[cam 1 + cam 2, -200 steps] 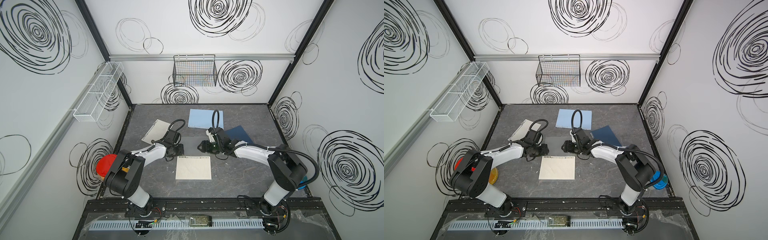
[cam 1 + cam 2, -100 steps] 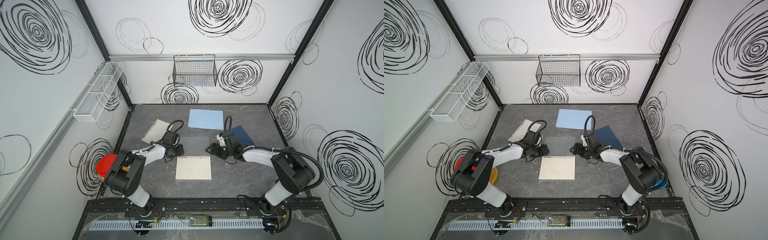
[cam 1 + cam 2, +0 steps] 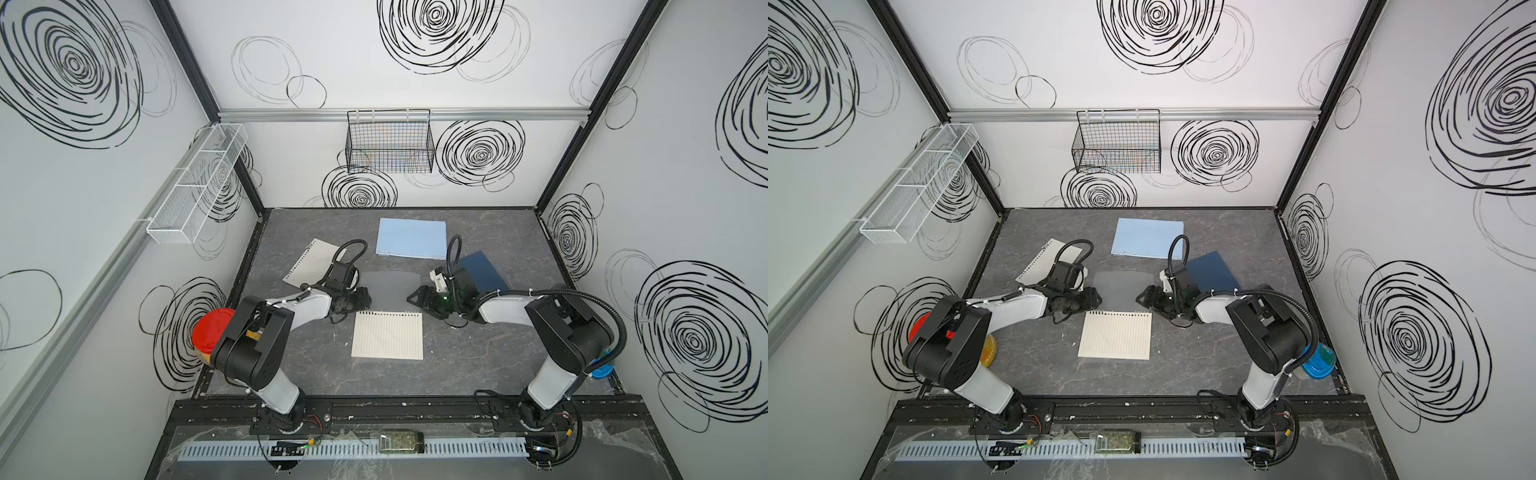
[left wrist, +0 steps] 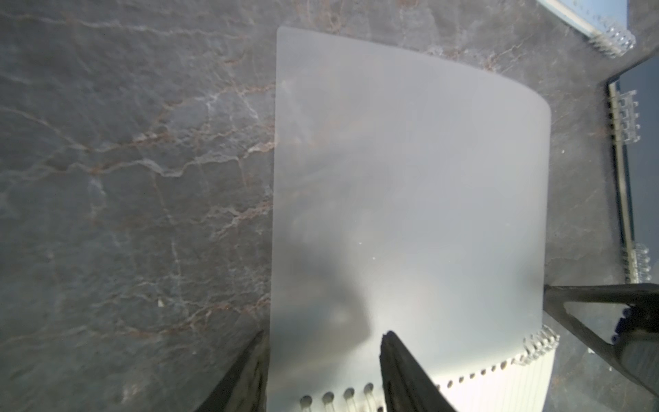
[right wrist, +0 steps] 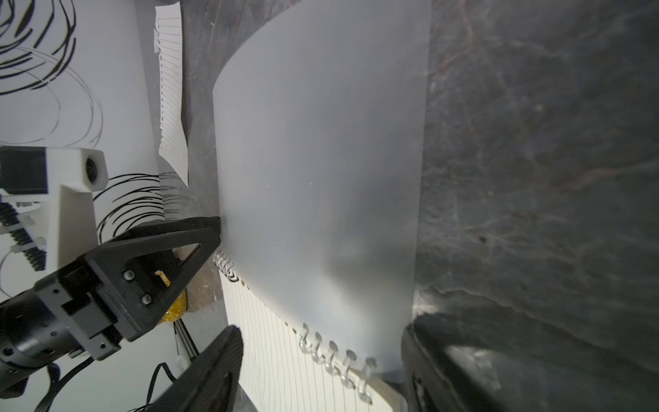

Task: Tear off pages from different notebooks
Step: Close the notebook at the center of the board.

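grey marbled desk [image 3: 457, 374]; clear-covered notebook [image 3: 401, 351] lies open, cover [image 3: 388, 291] flipped beyond its wire binding [image 3: 388, 312]. my left pincer [image 3: 365, 298] and right pincer [image 3: 415, 300] flank that binding, jaws parted. top page [image 3: 374, 332] judged thin, floppy; pinch its corner nearest binding.

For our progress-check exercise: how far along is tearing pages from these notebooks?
Done: one torn page lies loose on the table. In hand: the clear-covered notebook lies open, left fingers and right fingers open beside its flipped-back cover. Left: the light-blue notebook and navy notebook, both closed.
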Robot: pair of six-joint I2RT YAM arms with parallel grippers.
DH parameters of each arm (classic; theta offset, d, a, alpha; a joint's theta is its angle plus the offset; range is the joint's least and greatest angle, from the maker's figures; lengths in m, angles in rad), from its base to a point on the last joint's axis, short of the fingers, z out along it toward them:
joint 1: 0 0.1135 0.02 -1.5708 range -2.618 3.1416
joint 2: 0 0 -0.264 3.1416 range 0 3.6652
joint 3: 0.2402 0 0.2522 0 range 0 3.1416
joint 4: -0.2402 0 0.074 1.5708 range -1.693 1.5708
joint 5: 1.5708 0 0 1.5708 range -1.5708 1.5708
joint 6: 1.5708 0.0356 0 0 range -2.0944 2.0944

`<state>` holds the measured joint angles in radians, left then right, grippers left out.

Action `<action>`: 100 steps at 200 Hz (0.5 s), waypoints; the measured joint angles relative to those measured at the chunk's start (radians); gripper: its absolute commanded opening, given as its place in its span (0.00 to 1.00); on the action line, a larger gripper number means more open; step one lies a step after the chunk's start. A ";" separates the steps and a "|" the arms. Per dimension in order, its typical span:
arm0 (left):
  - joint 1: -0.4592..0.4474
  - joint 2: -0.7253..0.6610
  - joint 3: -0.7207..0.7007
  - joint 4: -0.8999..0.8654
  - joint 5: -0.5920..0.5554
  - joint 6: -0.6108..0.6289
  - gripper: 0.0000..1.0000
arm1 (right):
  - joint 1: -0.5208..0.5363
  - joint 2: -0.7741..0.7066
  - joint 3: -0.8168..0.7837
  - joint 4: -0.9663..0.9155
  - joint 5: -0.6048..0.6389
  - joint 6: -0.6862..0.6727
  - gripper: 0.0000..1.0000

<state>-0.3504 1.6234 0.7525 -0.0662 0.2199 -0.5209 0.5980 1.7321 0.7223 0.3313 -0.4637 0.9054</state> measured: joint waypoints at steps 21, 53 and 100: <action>0.000 0.002 -0.001 0.008 0.000 -0.002 0.54 | -0.007 0.005 -0.029 0.072 -0.023 0.031 0.74; 0.000 0.006 -0.001 0.017 0.000 -0.002 0.54 | -0.026 0.018 -0.067 0.185 -0.065 0.082 0.74; -0.003 0.020 -0.001 0.052 0.018 -0.003 0.53 | -0.030 0.066 -0.068 0.346 -0.158 0.132 0.74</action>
<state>-0.3534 1.6436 0.7517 -0.0139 0.2375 -0.5236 0.5682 1.7977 0.6548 0.6773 -0.6212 1.0378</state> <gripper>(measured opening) 0.534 0.741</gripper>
